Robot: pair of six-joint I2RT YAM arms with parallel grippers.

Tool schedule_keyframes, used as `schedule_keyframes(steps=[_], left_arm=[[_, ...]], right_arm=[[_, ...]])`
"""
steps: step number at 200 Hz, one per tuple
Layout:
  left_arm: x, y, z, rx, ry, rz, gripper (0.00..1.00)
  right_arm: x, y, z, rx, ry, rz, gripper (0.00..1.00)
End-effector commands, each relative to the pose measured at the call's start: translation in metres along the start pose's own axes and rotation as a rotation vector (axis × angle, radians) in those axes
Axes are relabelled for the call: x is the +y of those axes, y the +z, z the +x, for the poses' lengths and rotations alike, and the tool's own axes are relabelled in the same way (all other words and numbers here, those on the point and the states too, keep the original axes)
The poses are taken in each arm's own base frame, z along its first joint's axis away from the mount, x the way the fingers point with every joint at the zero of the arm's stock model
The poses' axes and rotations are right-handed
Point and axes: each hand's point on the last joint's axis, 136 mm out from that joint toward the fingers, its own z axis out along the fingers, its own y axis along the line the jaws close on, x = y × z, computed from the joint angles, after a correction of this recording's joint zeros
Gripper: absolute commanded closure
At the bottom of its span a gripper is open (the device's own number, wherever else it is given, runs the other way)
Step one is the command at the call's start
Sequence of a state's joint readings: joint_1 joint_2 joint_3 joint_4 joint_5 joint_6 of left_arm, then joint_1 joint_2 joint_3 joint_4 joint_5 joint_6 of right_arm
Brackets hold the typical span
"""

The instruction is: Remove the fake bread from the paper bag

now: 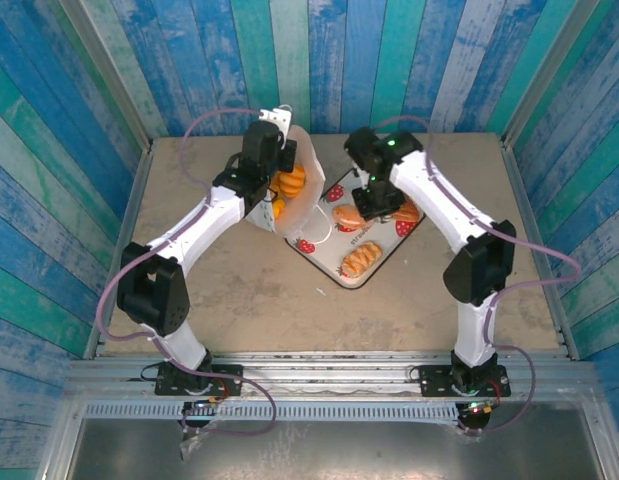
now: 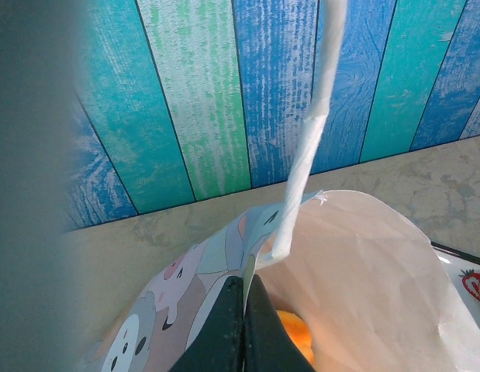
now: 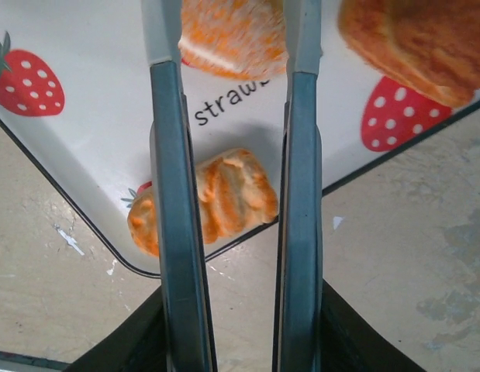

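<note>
1. Table [image 1: 249, 300]: bare, mottled beige top at 6 o'clock, nearest the arm bases.
2. Tray [image 1: 329, 250]: white, strawberry print, black rim. It lies flat near the table's middle, turned so that one corner points to 6 o'clock.
3. Braided roll [image 1: 361, 260]: orange and glossy. It lies on the tray by the 6 o'clock corner, just inside the rim.
4. Right gripper [image 3: 233, 46]: over the tray, beyond the roll toward 12 o'clock. The jaws stand partly apart, and an orange pastry shows in the gap. Whether it is clamped, only flanked or below the tips, I cannot tell.
5. Loaf [image 3: 414, 43]: browner, on the tray, apart from the pastry seen in the gap.
6. Bag [image 1: 307, 170]: white paper, just beside the tray's 10 o'clock edge, at 11 o'clock from the table's middle. Its mouth gapes toward the tray. The outer face carries cartoon animal figures.
7. Bread [image 1: 287, 182]: orange pieces inside the bag, seen through the mouth. In the left wrist view an orange piece lies low in the bag, just past the fingers.
8. Left gripper [image 2: 244, 291]: at the bag's rim, jaws pinched together on the paper edge.
9. Handle [image 2: 305, 155]: thin white loop rising from the rim above the pinch.
10. Wall [image 2: 201, 101]: blue and green planks at 12 o'clock, behind the bag.
</note>
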State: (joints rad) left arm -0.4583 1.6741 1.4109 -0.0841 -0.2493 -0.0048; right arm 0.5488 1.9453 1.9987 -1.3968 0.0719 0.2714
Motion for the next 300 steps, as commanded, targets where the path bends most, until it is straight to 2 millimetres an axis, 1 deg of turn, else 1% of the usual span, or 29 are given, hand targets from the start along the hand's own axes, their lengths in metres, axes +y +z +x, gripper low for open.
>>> schedule_keyframes(steps=[1, 14, 34, 56, 69, 86, 110, 137, 168, 192, 217, 237, 263, 300], left_arm=[[-0.001, 0.004, -0.015, -0.047, 0.002, -0.004, 1.0], [0.0, 0.003, -0.015, -0.042, 0.005, -0.009, 1.0], [0.001, 0.003, -0.013, -0.038, 0.008, -0.015, 1.0], [0.001, 0.002, -0.013, -0.038, 0.007, -0.016, 1.0], [0.001, 0.002, -0.013, -0.039, 0.004, -0.015, 1.0], [0.0, 0.001, -0.015, -0.045, 0.003, -0.007, 1.0], [0.001, 0.0, -0.014, -0.042, 0.006, -0.008, 1.0], [0.002, 0.0, -0.01, -0.031, 0.004, -0.014, 1.0], [0.0, -0.001, -0.016, -0.039, 0.004, -0.002, 1.0], [0.0, -0.002, -0.02, -0.046, 0.006, 0.0, 1.0], [0.0, -0.003, -0.023, -0.052, 0.003, 0.002, 1.0], [-0.001, -0.002, -0.023, -0.052, -0.001, 0.006, 1.0], [-0.002, -0.001, -0.023, -0.052, -0.005, 0.012, 1.0], [-0.004, -0.001, -0.024, -0.054, -0.006, 0.017, 1.0]], right_arm=[[-0.009, -0.017, 0.002, -0.045, -0.006, -0.061, 0.57], [-0.01, -0.017, 0.003, -0.057, -0.029, -0.092, 0.57], [-0.008, -0.012, 0.007, -0.055, -0.092, -0.15, 0.56], [-0.011, -0.005, 0.007, -0.053, -0.153, -0.167, 0.53], [-0.018, -0.001, 0.005, -0.046, -0.164, -0.163, 0.5], [-0.027, 0.005, 0.0, -0.038, -0.169, -0.154, 0.49], [-0.035, 0.013, -0.002, -0.025, -0.207, -0.145, 0.49], [-0.048, 0.024, -0.01, -0.006, -0.196, -0.114, 0.49], [-0.045, 0.038, -0.016, 0.015, -0.217, -0.15, 0.49], [-0.044, 0.052, -0.016, 0.049, -0.224, -0.158, 0.5], [-0.041, 0.062, -0.015, 0.069, -0.228, -0.174, 0.5], [-0.036, 0.065, -0.015, 0.072, -0.229, -0.206, 0.51], [-0.029, 0.06, -0.016, 0.053, -0.229, -0.266, 0.51], [-0.036, 0.053, -0.016, 0.035, -0.199, -0.276, 0.52]])
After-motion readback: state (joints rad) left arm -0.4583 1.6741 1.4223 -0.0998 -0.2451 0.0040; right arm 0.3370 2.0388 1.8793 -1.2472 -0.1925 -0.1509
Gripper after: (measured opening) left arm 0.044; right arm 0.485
